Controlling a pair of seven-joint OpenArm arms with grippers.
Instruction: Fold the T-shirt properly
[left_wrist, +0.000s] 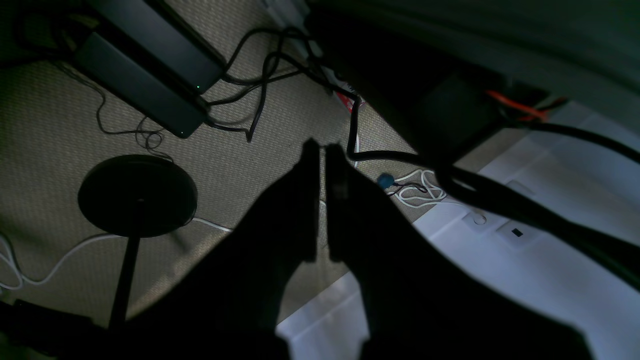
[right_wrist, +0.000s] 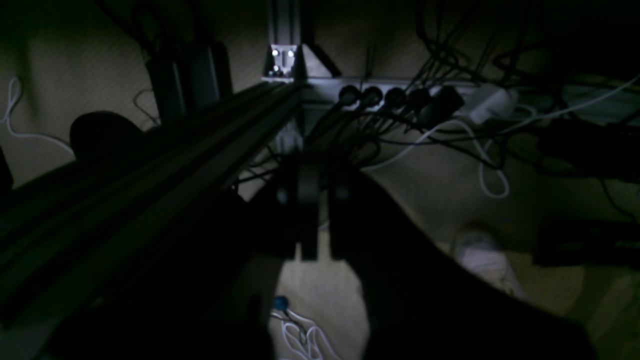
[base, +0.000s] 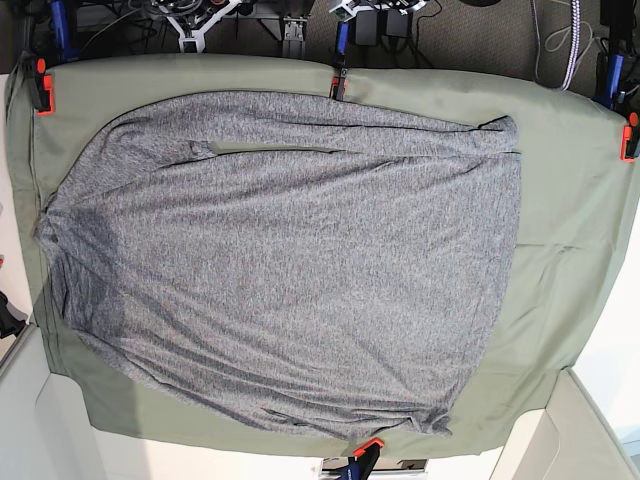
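The heather-grey T-shirt (base: 290, 260) lies spread flat over the olive-green cloth (base: 570, 200) in the base view, collar toward the left, hem toward the right, long sleeves along its far and near edges. My right gripper shows at the top edge of the base view. In the left wrist view my left gripper (left_wrist: 322, 147) hangs over the carpeted floor, its dark fingers pressed together with nothing between them. In the right wrist view my right gripper (right_wrist: 320, 172) is likewise shut and empty, pointing down beside a table frame rail. The shirt appears in neither wrist view.
Orange clamps (base: 42, 85) pin the green cloth at its corners and edges (base: 365, 448). Below the table lie cables (left_wrist: 260, 75), a round black stand base (left_wrist: 137, 195), dark boxes (left_wrist: 150, 70), a power strip (right_wrist: 400, 97) and an aluminium frame rail (right_wrist: 150, 165).
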